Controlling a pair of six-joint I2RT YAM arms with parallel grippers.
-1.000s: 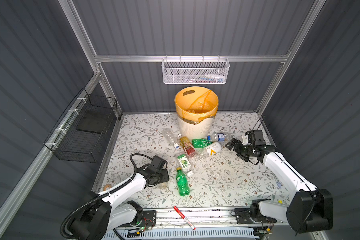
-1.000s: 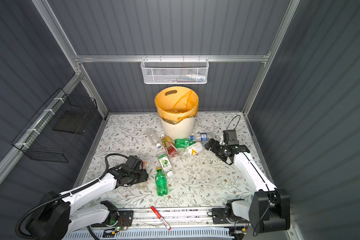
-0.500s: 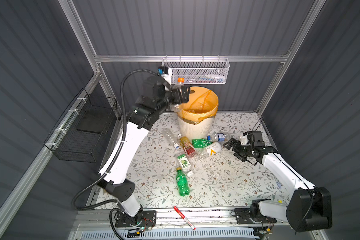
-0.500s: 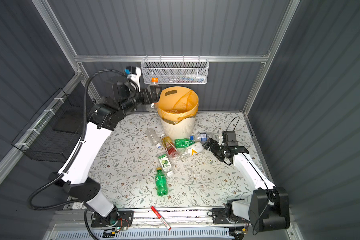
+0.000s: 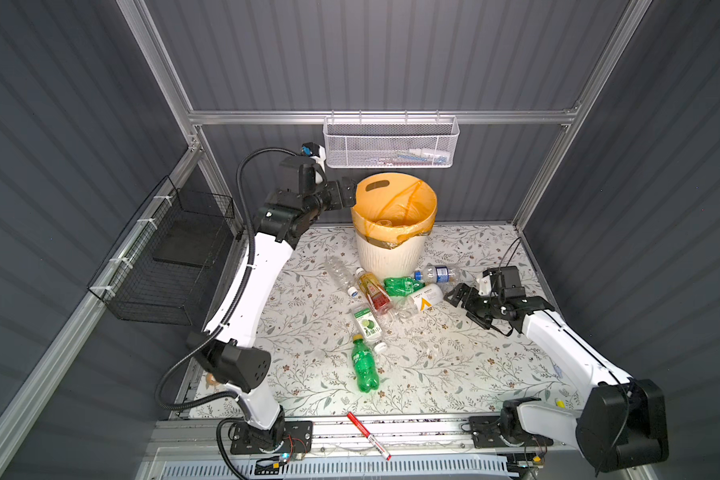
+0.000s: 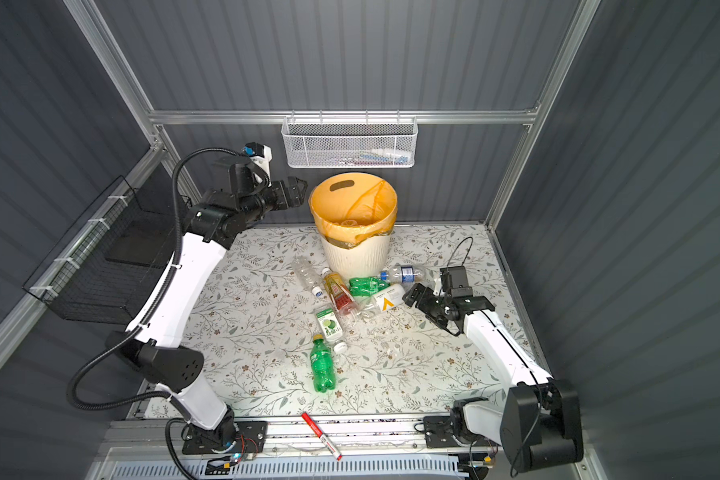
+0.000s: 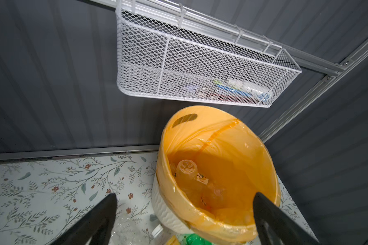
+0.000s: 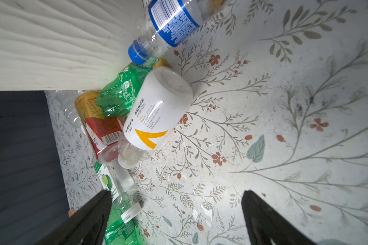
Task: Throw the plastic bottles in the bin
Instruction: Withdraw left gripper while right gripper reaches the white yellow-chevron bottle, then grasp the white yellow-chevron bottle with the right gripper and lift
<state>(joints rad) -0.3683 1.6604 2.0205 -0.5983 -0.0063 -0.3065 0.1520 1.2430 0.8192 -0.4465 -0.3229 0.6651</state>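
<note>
The bin (image 5: pixel 391 253) is a cream ribbed bucket with an orange bag and stands at the back of the floral mat. My left gripper (image 5: pixel 348 193) hovers open and empty beside its left rim, high above the mat. The left wrist view looks past the gripper (image 7: pixel 184 197) into the bin (image 7: pixel 164 205), where a bottle (image 7: pixel 186 171) lies. Several plastic bottles lie in front of the bin, among them a white-labelled one (image 5: pixel 425 297), a blue-labelled one (image 5: pixel 435 274) and a green one (image 5: pixel 364 365). My right gripper (image 5: pixel 462 305) sits low, open and empty, just right of the white-labelled bottle (image 8: pixel 157 110).
A white mesh basket (image 5: pixel 391 145) hangs on the back wall right above the bin. A black wire basket (image 5: pixel 171 266) hangs on the left wall. A red marker pen (image 5: pixel 368 434) lies on the front rail. Grey walls close in three sides.
My left arm rose from the mat to the bin's rim carrying an orange-capped bottle, then opened; the bottle has left the jaws. The right gripper has barely moved.
</note>
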